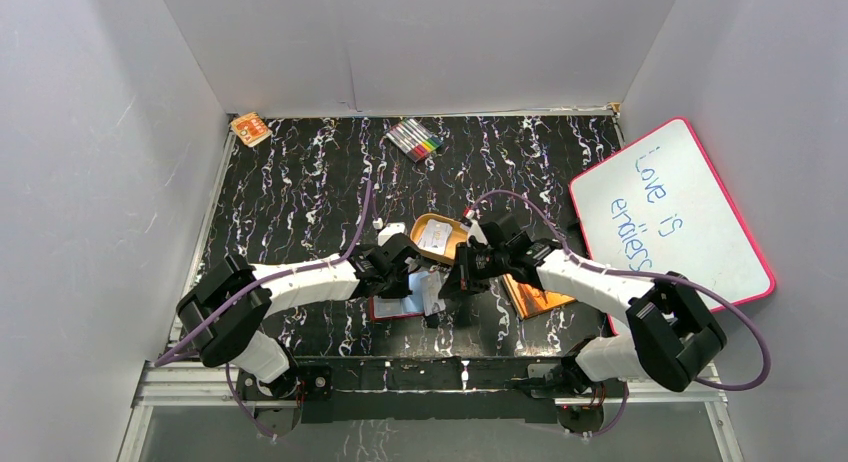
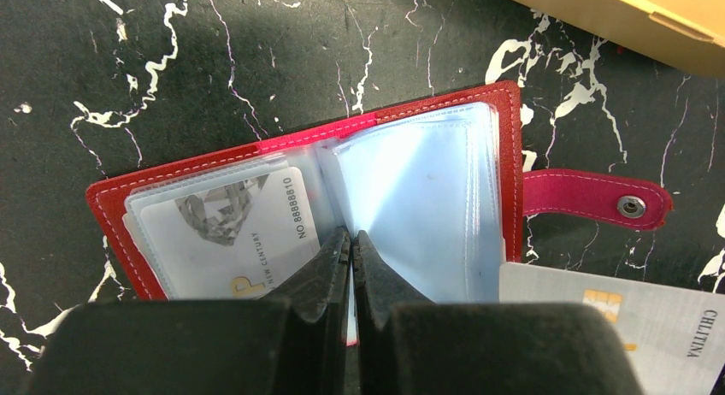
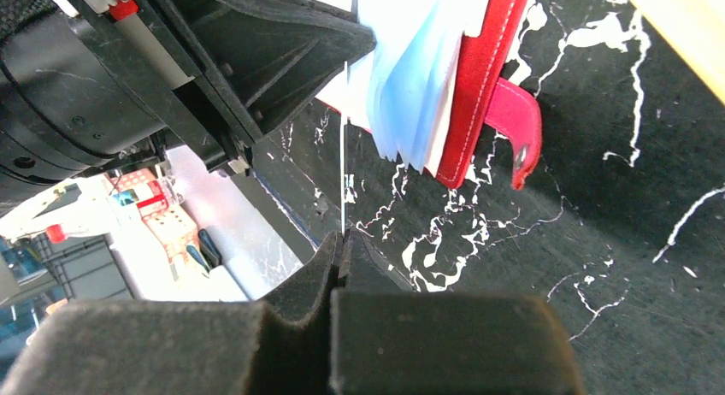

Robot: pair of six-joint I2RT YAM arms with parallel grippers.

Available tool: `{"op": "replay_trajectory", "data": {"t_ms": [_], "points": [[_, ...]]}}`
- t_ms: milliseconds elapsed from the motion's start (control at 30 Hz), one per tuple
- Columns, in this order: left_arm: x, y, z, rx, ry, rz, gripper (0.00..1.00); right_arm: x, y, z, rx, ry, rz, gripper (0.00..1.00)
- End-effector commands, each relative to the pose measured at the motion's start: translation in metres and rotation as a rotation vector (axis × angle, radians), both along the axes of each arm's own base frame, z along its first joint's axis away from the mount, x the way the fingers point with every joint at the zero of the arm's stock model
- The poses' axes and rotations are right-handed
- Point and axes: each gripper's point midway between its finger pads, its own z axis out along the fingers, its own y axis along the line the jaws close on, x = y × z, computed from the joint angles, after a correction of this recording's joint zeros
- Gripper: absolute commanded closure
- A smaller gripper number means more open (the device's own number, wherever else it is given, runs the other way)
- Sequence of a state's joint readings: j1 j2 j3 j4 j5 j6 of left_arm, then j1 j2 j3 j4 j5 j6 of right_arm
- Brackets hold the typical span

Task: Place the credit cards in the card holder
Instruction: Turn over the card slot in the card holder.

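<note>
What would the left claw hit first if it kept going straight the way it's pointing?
The open card holder. The shut left claw points right at its middle fold, between the clear sleeves. Its tips look to be at or touching them, though depth is hard to judge.
</note>
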State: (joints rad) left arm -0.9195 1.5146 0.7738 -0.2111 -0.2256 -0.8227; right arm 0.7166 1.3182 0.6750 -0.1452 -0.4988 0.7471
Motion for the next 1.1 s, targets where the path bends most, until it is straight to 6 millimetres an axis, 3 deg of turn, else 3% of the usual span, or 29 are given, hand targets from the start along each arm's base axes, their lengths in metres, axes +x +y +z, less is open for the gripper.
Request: {"op": "replay_trajectory", "data": {"t_ms": [0,633,1067], "points": [[-0.023,0.04,-0.023,0.161,0.069,-0.001,1.0,0.008,0.013,0.02,0.093,0.019,0.0,1.0],[-0.024,0.044,-0.023,0.166,0.066,0.006,1.0,0.005,0.004,-0.002,0.073,0.166,-0.062,1.0],[-0.024,0.044,-0.023,0.167,0.066,0.008,1.0,0.006,0.004,-0.003,0.085,0.185,-0.067,1.0]]}}
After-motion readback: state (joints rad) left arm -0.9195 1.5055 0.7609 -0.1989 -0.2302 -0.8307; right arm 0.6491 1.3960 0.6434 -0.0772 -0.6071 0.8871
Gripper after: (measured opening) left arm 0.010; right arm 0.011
